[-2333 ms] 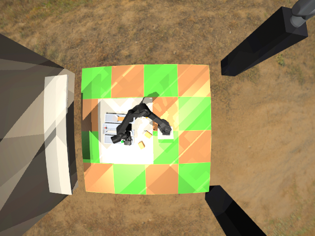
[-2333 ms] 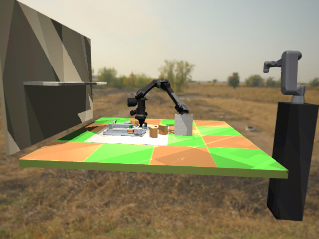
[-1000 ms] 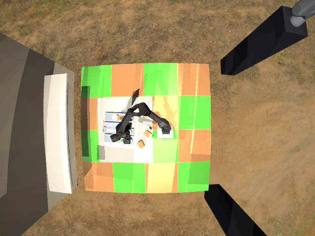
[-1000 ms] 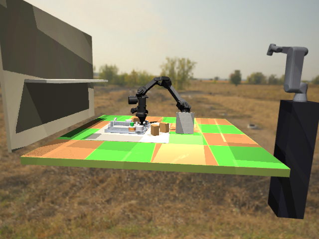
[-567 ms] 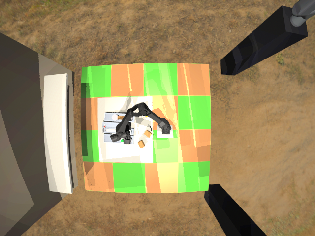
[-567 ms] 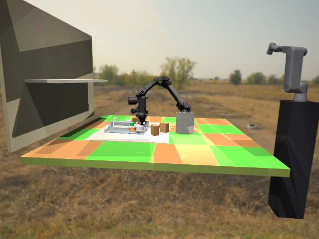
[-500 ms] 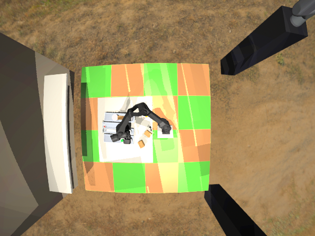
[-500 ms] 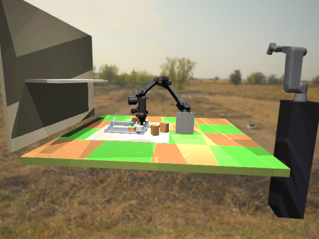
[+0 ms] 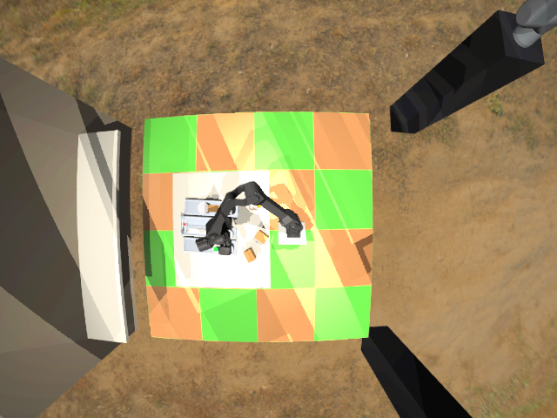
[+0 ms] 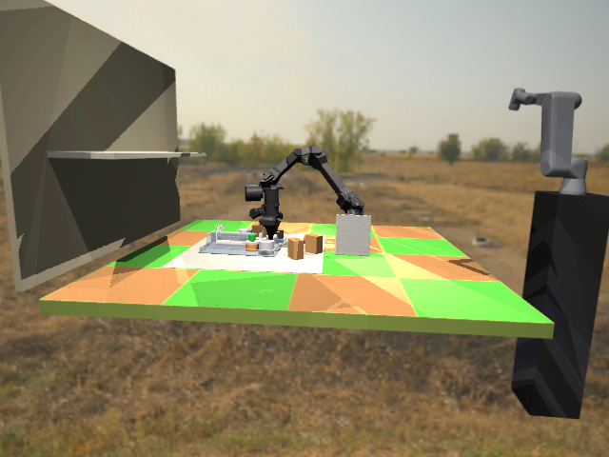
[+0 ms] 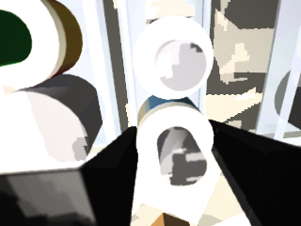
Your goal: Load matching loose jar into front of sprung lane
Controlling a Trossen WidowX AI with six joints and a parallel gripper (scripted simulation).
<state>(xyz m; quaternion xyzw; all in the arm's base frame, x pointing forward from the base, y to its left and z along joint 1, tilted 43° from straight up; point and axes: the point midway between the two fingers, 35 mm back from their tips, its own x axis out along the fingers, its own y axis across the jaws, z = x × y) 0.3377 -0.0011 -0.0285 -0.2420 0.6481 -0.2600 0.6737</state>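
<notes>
I saw my gripper (image 11: pixel 174 141) squeezed tight on a white jar (image 11: pixel 175 146), with one dark finger (image 11: pixel 110 162) on each side of it. The jar stood up straight and I looked down on its round top. Right behind it, in the same narrow lane (image 11: pixel 124 71), stood another white jar (image 11: pixel 170 57) that looked just the same. The two jars were in a row and very near each other, but I could not tell if they touched. On the left I saw a jar with a green lid (image 11: pixel 14 35) and a bigger white and grey jar (image 11: pixel 52 120) beside it. From the side, my black arm (image 10: pixel 314 167) reached over from its grey block (image 10: pixel 352 234) and pointed down into the pale rack (image 10: pixel 230 243). Two brown boxes (image 10: pixel 304 245) sat on the white mat (image 10: pixel 245 263), near the rack. From the top, the arm hid only part of the rack.
</notes>
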